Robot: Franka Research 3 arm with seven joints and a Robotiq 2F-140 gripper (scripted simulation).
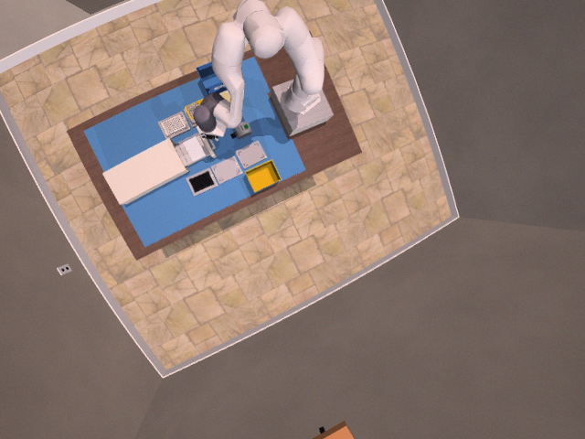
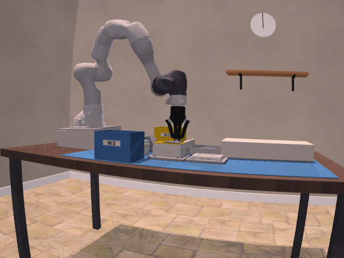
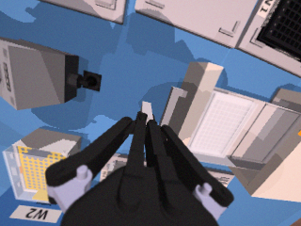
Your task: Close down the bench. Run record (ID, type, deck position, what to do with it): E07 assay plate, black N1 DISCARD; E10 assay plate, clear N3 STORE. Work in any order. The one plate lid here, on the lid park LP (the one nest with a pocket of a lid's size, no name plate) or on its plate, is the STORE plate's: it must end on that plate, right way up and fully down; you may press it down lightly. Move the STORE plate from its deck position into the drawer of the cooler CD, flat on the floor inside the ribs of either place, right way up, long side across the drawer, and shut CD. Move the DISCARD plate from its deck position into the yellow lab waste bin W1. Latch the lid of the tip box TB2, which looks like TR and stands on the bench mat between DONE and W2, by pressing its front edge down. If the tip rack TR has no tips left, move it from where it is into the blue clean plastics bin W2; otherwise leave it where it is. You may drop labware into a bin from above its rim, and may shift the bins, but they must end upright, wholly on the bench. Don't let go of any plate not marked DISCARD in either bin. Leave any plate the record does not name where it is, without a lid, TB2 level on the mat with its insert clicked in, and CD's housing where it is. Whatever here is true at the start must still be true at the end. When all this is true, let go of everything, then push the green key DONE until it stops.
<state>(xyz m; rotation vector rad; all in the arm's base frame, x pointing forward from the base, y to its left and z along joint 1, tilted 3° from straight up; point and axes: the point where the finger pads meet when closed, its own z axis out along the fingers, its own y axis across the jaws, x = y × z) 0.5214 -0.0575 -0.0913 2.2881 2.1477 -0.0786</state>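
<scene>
Blue matting (image 1: 155, 208) covers the wooden bench (image 2: 194, 180) on which everything is laid out. Directly above it the gripper (image 3: 143, 118) is pointed downward, its fingers pressed fully together with nothing held between them. Just beside the fingertips, the open cooler drawer (image 3: 188, 101) is seen with the lidded clear plate (image 3: 221, 124) lying flat inside. To the other side, the yellow-topped tip box (image 3: 35, 167) is found, with the W2 bin (image 2: 119, 145) beyond it. Further out, the black plate (image 1: 201, 181) rests in its nest, and the yellow bin (image 1: 262, 176) is set near the bench edge.
</scene>
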